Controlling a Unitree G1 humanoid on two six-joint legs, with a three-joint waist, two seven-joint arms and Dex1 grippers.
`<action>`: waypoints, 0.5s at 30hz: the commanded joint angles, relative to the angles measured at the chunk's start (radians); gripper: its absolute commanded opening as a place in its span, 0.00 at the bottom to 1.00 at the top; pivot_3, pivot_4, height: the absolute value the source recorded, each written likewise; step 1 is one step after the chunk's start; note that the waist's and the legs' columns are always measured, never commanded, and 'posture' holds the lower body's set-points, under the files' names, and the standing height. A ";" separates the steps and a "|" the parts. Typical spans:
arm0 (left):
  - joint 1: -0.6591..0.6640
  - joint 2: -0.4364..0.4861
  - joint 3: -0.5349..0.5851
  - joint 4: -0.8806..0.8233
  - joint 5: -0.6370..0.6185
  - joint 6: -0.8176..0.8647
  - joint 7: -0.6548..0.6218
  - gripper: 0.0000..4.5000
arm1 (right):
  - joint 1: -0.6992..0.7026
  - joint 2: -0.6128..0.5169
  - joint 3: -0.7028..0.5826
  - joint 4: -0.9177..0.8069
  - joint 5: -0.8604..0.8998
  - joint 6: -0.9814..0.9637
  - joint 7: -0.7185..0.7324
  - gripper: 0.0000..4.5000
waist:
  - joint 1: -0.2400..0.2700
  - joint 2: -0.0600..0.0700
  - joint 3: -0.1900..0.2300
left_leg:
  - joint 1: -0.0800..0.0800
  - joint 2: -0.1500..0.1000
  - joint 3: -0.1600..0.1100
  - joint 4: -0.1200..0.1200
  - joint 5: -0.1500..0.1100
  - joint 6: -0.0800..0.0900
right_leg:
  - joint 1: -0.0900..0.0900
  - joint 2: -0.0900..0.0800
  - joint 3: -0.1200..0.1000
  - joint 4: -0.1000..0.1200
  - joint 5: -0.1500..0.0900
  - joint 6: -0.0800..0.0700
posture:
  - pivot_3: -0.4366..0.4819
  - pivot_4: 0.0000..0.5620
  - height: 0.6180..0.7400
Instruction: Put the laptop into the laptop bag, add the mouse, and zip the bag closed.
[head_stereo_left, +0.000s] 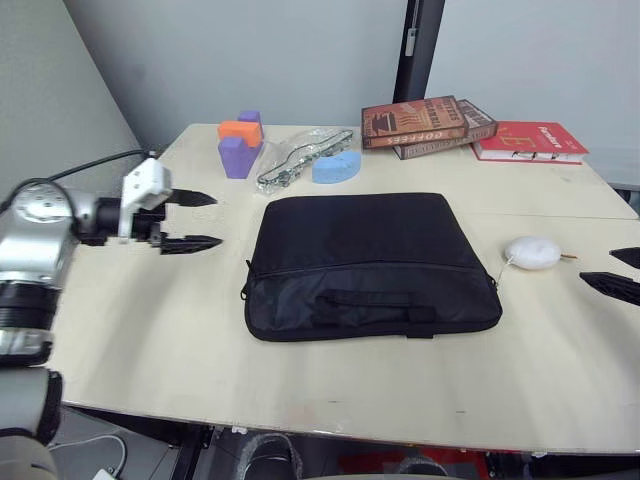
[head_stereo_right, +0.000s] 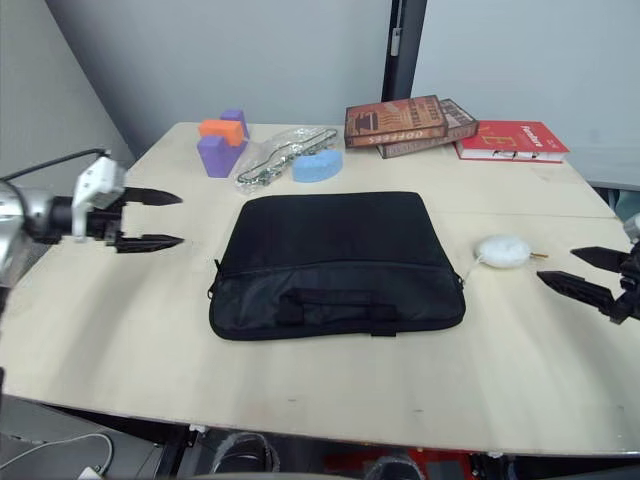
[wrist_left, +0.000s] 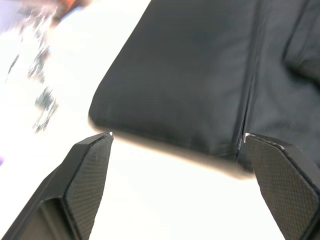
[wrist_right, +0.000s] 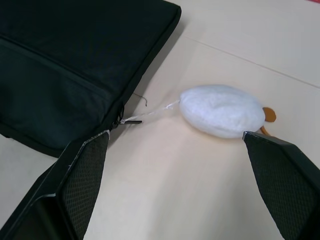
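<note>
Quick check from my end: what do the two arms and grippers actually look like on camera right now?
The left arm is silver-grey metal with rounded joints, a white block at the wrist and a black cable arching over it. The left gripper has two slim, pointed black fingers. The right gripper has matching ones; wrist views show their finely textured inner pads.

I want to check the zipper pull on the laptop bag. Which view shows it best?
The right wrist view: the zipper pull shows close up at the laptop bag corner. Both eye views show it tiny; the left wrist view shows only the zipper seam.

Head stereo pair looking down over table (head_stereo_left: 150, 330); wrist views close, sharing laptop bag (wrist_left: 200, 75)
</note>
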 joint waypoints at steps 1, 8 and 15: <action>0.001 0.056 0.041 0.056 -0.003 0.091 0.010 0.99 | -0.011 -0.046 -0.021 0.028 -0.020 -0.051 0.001 1.00 | 0.003 0.000 0.000 | 0.000 0.000 0.000 0.000 0.000 0.000 | 0.000 0.000 0.000 0.000 0.000 0.000 | 0.48 0.27 1.00; 0.026 0.112 0.017 0.101 0.034 0.249 0.041 0.99 | -0.018 -0.059 0.024 0.045 -0.027 -0.084 0.006 1.00 | 0.002 0.000 0.000 | 0.000 0.000 0.000 0.004 0.000 0.000 | 0.000 0.000 0.000 0.005 0.000 0.000 | 0.48 0.27 1.00; 0.066 0.139 0.101 0.044 -0.040 0.344 0.024 0.99 | -0.012 -0.066 0.010 0.060 -0.032 -0.093 0.003 1.00 | 0.001 -0.003 0.001 | 0.000 0.000 -0.001 0.004 0.000 0.000 | 0.000 0.000 0.000 0.005 0.000 0.000 | 0.48 0.27 1.00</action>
